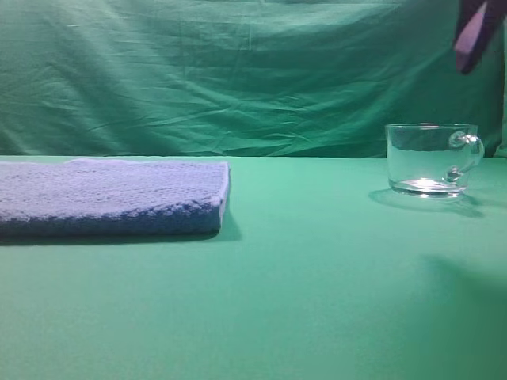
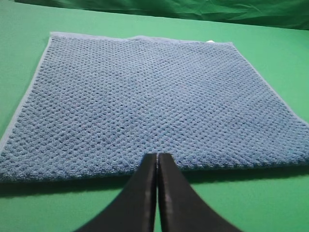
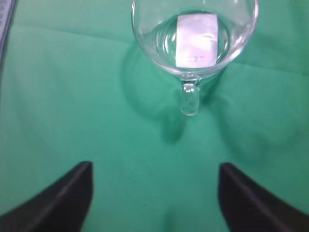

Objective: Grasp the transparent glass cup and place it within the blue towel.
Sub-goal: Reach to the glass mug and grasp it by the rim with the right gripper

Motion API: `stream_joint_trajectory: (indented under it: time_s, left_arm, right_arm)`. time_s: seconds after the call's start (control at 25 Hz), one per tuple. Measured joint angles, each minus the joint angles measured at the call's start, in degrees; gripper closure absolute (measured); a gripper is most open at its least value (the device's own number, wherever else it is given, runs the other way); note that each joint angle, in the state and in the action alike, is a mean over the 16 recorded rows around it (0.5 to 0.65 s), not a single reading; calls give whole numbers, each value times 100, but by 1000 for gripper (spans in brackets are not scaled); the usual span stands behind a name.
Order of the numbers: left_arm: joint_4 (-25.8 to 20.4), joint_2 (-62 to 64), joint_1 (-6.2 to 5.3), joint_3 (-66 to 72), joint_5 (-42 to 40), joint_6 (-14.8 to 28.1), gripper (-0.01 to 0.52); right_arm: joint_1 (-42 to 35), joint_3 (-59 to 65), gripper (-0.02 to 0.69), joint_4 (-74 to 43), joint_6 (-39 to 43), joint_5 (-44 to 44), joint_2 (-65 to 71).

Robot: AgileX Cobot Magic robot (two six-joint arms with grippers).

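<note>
Hovering above the green table (image 1: 317,277) with its jaws spread wide and empty, the right gripper (image 3: 154,198) looks down on the transparent glass cup (image 3: 193,34), which stands upright on the cloth, handle pointing back toward the fingers, well apart from the blue towel (image 1: 111,198) at the far left. The reach seems barely begun: next it must descend and close on the cup's wall or handle. The left gripper (image 2: 157,188) hangs pinched together, empty, just short of the towel's near edge.
</note>
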Motion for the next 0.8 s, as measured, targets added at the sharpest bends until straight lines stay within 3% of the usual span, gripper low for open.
stream_joint_trajectory:
  time_s: [0.12, 0.52, 0.8]
  left_arm:
    - [0, 0, 0, 0, 0, 0, 514]
    - [0, 0, 0, 0, 0, 0, 514]
    - [0, 0, 0, 0, 0, 0, 514]
  right_arm:
    - [15, -43, 148, 5, -141, -276, 243]
    - [21, -139, 459, -17, -496, -778, 605]
    - [279, -697, 559, -42, -532, -568, 524]
